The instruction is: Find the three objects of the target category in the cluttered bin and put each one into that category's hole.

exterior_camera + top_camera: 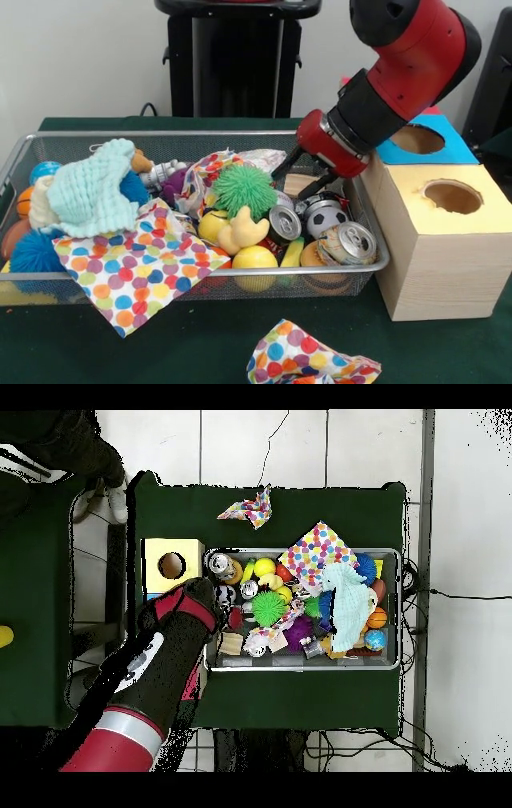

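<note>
**Silver cans lay just below the open pincer**

Wire mesh formed the walls of the silver rectangular bin [192,138], which was packed with clutter. The red and black gripper [308,178] hung over the bin's end nearest the pale wooden box with round holes [448,240], its 2 dark fingers [285,165] spread apart and holding nothing.

The target category was not marked anywhere, so the cans were only a guess. 2 silver aluminium drink cans could be made out. The larger can [348,243] lay on its side against the bin's front rim, toward the camera from the gripper and slightly toward the box; its long axis ran roughly level, with the pull-tab end facing the camera. The smaller can [283,223] sat tilted beside the green spiky rubber ball [243,190], lower in the front view than the fingertips and close to them, its top facing the camera.

The smaller can was the nearer of the 2. A black and white miniature football [326,216] lay between them, crowding any descent.
</note>
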Robot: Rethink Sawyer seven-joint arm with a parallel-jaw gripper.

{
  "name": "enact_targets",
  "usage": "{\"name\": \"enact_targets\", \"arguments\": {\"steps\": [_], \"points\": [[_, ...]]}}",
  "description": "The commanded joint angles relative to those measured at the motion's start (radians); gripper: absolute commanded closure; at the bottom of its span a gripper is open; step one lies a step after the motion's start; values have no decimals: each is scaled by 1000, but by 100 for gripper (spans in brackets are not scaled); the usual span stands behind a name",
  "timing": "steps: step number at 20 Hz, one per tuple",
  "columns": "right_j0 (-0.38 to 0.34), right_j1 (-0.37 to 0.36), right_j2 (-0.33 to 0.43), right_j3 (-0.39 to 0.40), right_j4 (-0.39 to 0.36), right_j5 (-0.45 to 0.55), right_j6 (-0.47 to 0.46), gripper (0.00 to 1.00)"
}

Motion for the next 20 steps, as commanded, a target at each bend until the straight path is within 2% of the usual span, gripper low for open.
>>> {"name": "enact_targets", "arguments": {"steps": [1,5,9,15,20], "points": [[-11,-57,82,-71,90,44,185,0],[-21,-96,90,-45,92,41,165,0],[-62,-160,135,28,139,-29,183,0],[-104,-190,166,102,195,-134,199,0],[-145,-227,198,138,233,-155,155,0]]}}
